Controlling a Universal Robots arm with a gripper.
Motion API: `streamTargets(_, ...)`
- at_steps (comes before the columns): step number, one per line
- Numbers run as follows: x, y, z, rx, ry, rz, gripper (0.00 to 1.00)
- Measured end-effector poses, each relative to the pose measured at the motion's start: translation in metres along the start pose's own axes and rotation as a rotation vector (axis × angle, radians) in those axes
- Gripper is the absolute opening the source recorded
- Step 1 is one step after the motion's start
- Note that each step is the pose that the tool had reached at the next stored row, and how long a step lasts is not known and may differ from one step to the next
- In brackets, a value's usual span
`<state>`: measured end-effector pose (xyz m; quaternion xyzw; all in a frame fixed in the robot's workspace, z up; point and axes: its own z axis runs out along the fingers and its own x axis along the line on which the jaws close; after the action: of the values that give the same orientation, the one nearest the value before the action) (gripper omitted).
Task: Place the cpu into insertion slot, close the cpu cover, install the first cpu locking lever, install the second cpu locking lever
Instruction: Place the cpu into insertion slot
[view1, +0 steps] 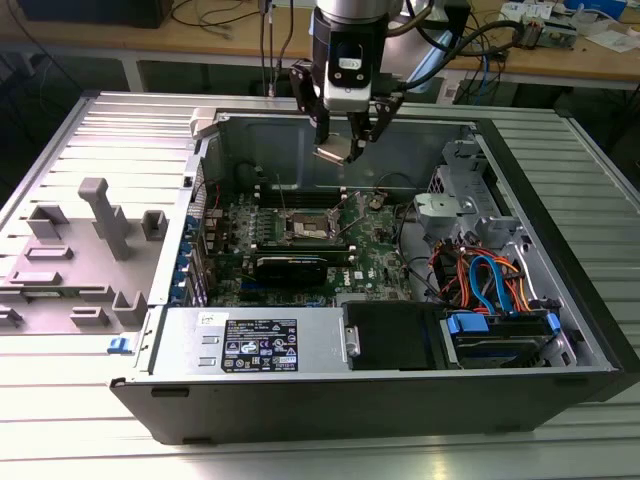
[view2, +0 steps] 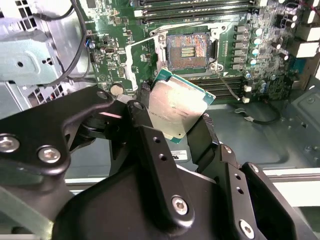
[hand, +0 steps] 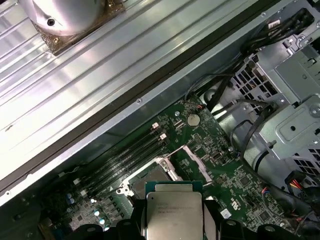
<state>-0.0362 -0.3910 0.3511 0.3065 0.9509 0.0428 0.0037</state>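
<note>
Pinching the probably light, stiff, fragile cpu (view2: 175, 107) by opposite edges, the gripper (view1: 347, 138) holds it clear of the insertion slot (view2: 189, 50).

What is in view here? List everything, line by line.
computer case: one, grey and black, lying open on the slatted table.
insertion slot: one, dark centre with a silvery rim, on the green board, empty.
cpu cover: one, silvery, swung open beside the slot.
memory slots: several, black, alongside the slot.
expansion card: one, black, across the board.
power supply: one, silver with a dark label, at the case's near wall.
cables: several, orange and blue, on the exterior view's right.
holder blocks: several, grey, on the exterior view's left.
cpu: one, silver top, held above the board.
gripper: one, black, shut on the cpu.
</note>
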Motion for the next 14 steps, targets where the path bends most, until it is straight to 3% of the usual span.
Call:
streamTargets(2,0.0000,-0.0002,0.0013,-0.0011,-0.0048,0.057,0.54)
streamTargets(8,0.0004,-0.0006,0.0027,-0.0025,-0.0109,0.130,0.54)
streamTargets(14,0.0004,-0.0006,0.0029,-0.0029,-0.0123,0.147,0.54)
